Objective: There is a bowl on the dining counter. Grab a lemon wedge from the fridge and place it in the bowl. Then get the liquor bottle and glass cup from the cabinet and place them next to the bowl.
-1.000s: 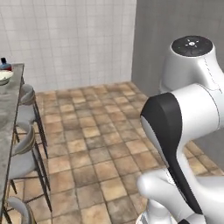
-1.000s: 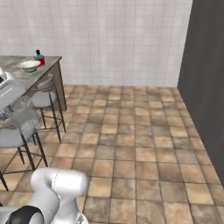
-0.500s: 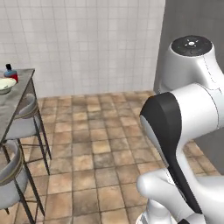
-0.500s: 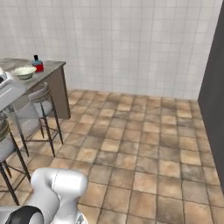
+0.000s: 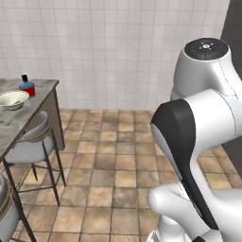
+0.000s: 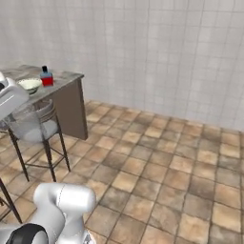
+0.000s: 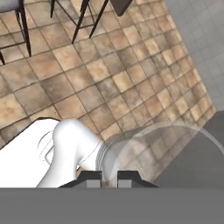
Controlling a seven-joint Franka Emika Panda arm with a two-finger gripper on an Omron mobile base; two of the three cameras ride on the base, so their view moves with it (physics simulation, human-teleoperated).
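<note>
- Pincer (image 7: 109, 177) nearly shut, its two dark tips close together at the bottom of the hand view; a translucent round shape sits right at the tips, prob the glass cup (image 7: 162, 153) held between them; contact itself is cut off by the frame edge, so that's a judgement, not certain
- Cup carried low and close to the robot's body, over the tiled floor (image 7: 109, 74); prob so it rides steady while the base heads for the table
- Dining table (image 5: 33, 101) at the left of both base views, end-on; bowl (image 5: 12, 99) sits near that end; liquor bottle (image 5: 27, 85) stands upright just beside it, toward the wall; so bottle looks already delivered next to the bowl, cup is what's left
- Bowl (image 6: 29, 85) and bottle (image 6: 46, 77) also seen from the right side, close together, apart or touching can't tell
- Stools (image 5: 33, 142) tucked along the table edge
- Hard to make out: whether a lemon wedge lies in the bowl, too small; far length of table is cut off at the frame edge; cup's rim and base blur into the floor behind it
</note>
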